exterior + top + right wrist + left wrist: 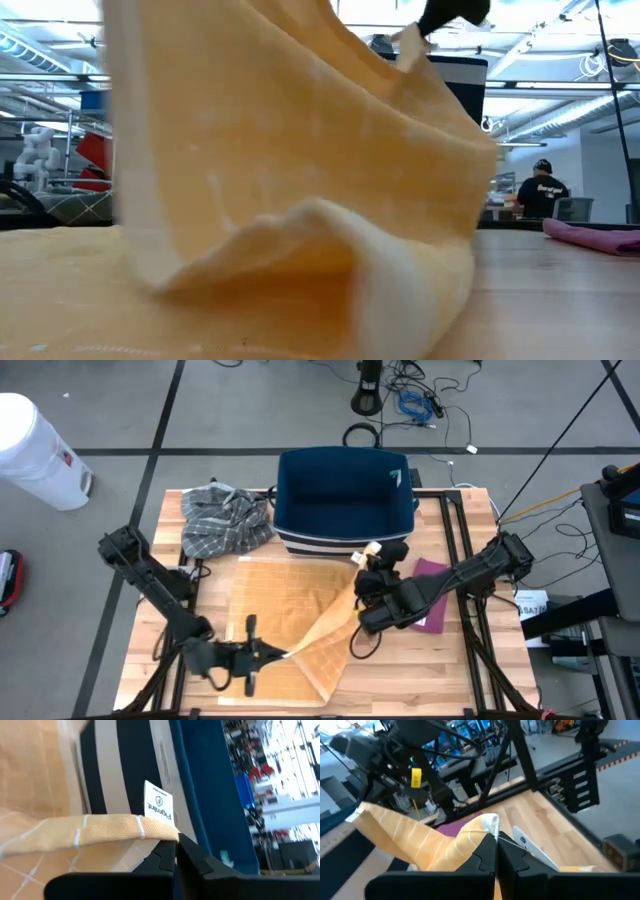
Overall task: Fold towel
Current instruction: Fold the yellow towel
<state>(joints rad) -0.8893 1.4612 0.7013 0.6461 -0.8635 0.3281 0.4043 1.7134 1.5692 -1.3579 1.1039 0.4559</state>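
Left arm reaches in from the table's left edge, elbow bent, forearm held well above the table along the near side. Left gripper [283, 654] is held up at the near edge of the orange towel [275, 600], fingers [482, 857] clamped tight on a towel corner; the wrist view shows the cloth bunched between the closed tips.

Towel lies partly flat on the wooden table [420, 660], just behind the left gripper. From that grip a band of cloth runs diagonally toward the right gripper, so the right half is lifted off the wood. In the low view the raised towel [300, 200] fills most of the frame, sagging into a fold at the table.

Right arm comes in from the right edge, forearm angled down and inward. Right gripper [358, 592] is held above the table, pinched on the towel's far corner; a white tag [159, 807] stands just past its fingertips.

Just behind the right gripper: a navy bin [345, 500] with striped sides. Left of the bin, a crumpled plaid cloth [225, 518]. Under the right forearm, a magenta cloth [432, 605].

Room: grey floor, white cylindrical container [35, 450] beyond the left arm, cables behind the bin. A person [545, 192] shows far off in the low view.
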